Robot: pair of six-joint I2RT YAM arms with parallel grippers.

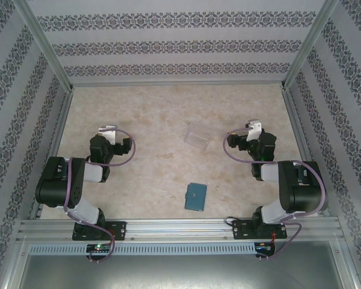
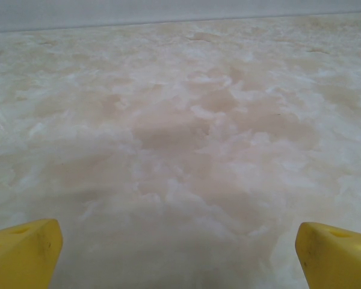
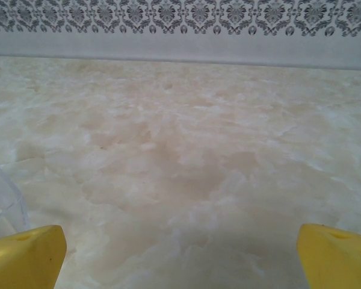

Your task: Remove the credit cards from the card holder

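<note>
Two arms sit folded back at the near edge of the beige marbled desk (image 1: 156,114). Small teal-blue bifold card holder (image 1: 195,197) lies flat and closed on the desk, near-centre, between the two arm bases and apart from both. Its long axis runs near to far, with the far end tipped slightly right. Clear plastic tray (image 1: 198,138) sits farther out, centre, well apart from the card holder. Left gripper (image 2: 180,247) has its jaws spread wide, yellow fingertips (image 2: 21,250) at the frame corners, bare desk between them, gripping nothing. Right gripper (image 3: 180,247) is likewise wide open over bare desk, with an edge of the clear tray at its left. Both grippers point toward the far wall, well away from the card holder.
</note>
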